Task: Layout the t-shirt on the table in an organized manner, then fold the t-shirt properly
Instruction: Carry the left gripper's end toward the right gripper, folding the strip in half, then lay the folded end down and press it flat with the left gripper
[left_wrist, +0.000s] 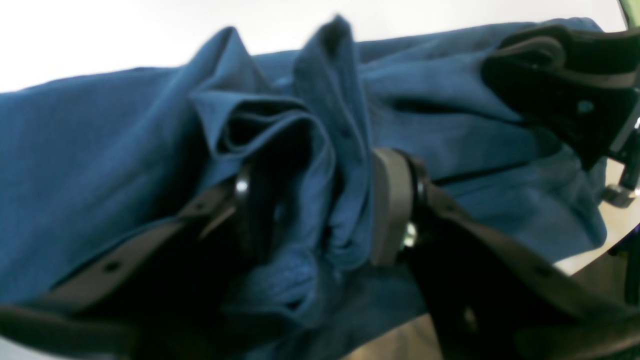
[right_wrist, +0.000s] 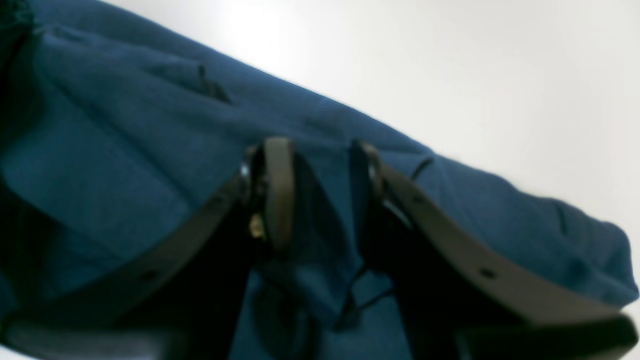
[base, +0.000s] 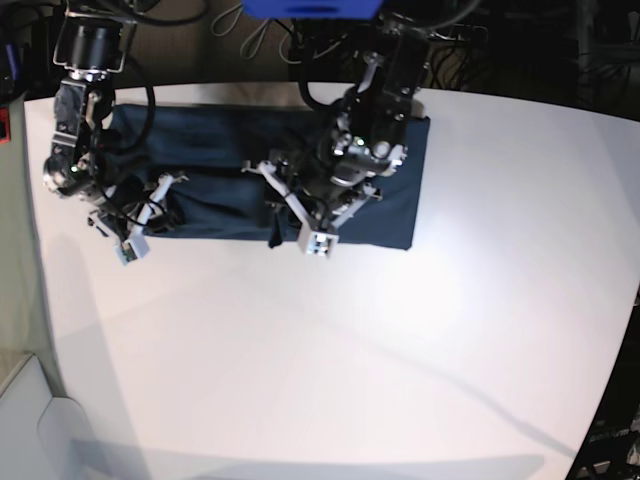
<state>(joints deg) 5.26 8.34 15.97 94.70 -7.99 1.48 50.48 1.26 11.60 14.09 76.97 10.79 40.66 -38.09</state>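
Note:
The dark navy t-shirt (base: 220, 130) lies as a long folded band across the back of the white table (base: 350, 350). My left gripper (base: 285, 195) is over the band's middle, near its front edge. In the left wrist view the left gripper (left_wrist: 315, 200) is open, and a loose upright bunch of the t-shirt (left_wrist: 100, 165) stands between its jaws. My right gripper (base: 160, 200) is at the band's left front corner. The right wrist view shows the right gripper (right_wrist: 320, 195) with jaws apart, straddling a fold of the t-shirt (right_wrist: 125, 150) without squeezing it.
Bare table (right_wrist: 500, 75) stretches in front of and to the right of the shirt. A dark arm part (left_wrist: 550, 85) hangs over the cloth at the upper right of the left wrist view. Cables and dark gear (base: 320, 30) crowd the back edge.

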